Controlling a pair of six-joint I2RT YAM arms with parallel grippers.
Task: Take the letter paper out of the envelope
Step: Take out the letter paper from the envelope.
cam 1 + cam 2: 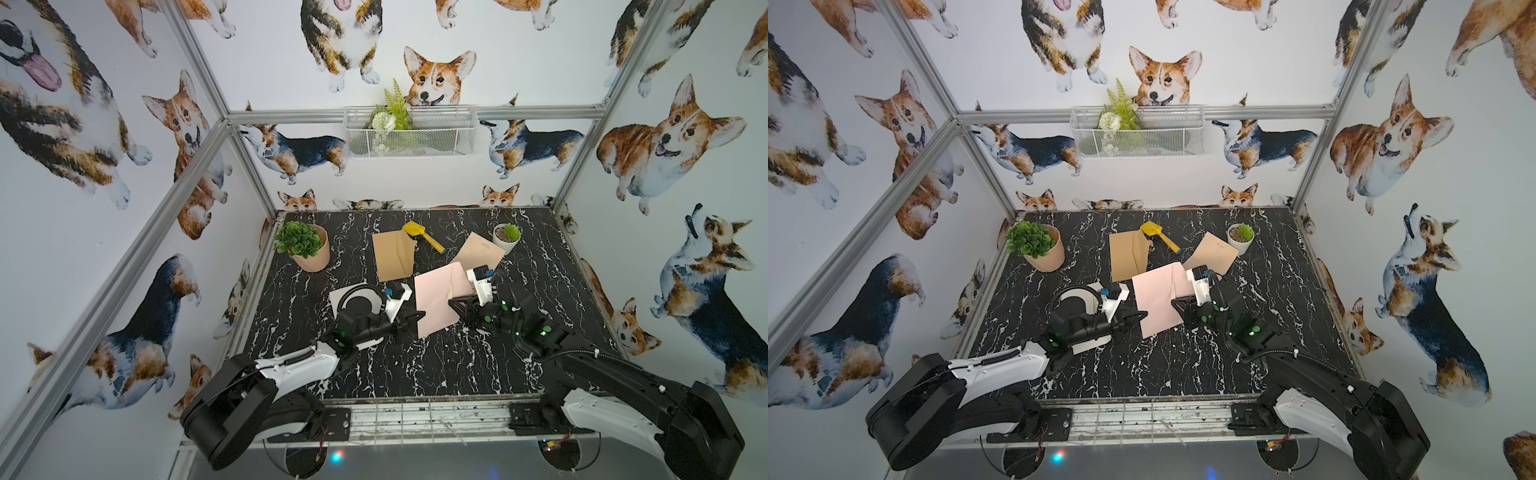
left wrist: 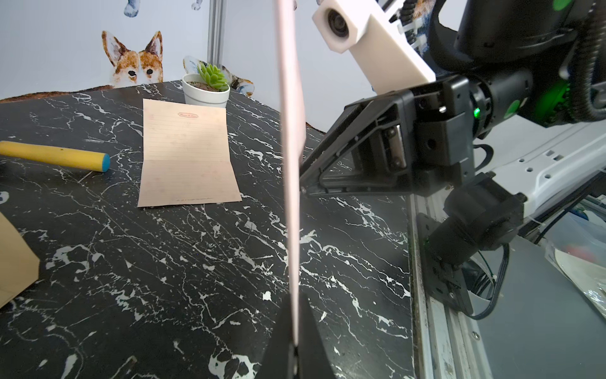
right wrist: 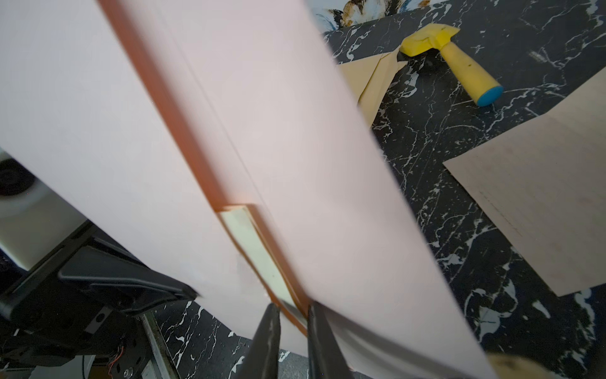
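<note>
**Item:** pink envelope (image 1: 436, 299), raised off the surface (image 1: 415, 365) and held between both sets of fingers.
**Left fingers** (image 2: 278, 357): clamped on one edge of the envelope.
**Right fingers** (image 3: 267, 338): narrow, at the envelope's open mouth. The pale letter paper (image 3: 255, 249) shows there, not yet out. Whether it is pinched cannot be told.
**Step, judged:** start of extraction.
**Next:** pinch the paper alone and draw it away from the left fingers.
**Beyond the fingers:** brown envelope (image 1: 392, 255), lined sheet (image 1: 478, 251), yellow toy hammer.
**Room:** corgi-print walls and a wire basket (image 1: 409, 133).
</note>
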